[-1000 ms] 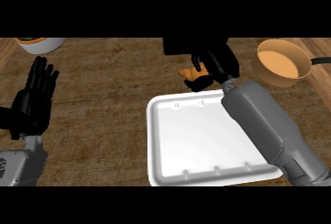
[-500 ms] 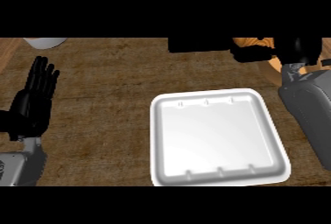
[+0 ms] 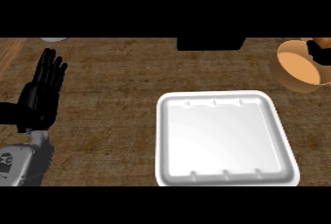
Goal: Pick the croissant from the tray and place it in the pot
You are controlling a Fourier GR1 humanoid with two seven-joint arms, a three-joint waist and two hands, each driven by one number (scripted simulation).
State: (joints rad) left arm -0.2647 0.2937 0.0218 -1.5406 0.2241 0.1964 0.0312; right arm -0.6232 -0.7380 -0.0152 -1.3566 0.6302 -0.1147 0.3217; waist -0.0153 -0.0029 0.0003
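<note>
Head view: counter seen steeply from above, tray as landmark
Tray (image 3: 173,144): white, nothing on it now; a sec ago the right forearm lay across it, since then the arm has swung off to the right and out of shot
Pot (image 3: 294,74): orange-tan, up and right of tray, well apart from it, cut by the view's right edge
Right hand (image 3: 317,51): only a dark scrap shows over the pot's far rim, right at the edge; can't tell how far its fingers are open or whether they hold anything
Croissant: not visible on tray or counter; a sec ago an orange bit showed in the right hand above the tray's top edge, so prob. still in that hand or already inside the pot, can't tell which
Left hand (image 3: 40,98): left of tray, well apart, fingers straight and up, holding nothing, resting; same spot as before
Black block (image 3: 211,43): above tray at counter's far edge
Meaning: pick looks done, carry has reached the pot; what's left is the release into the pot, if not made already
</note>
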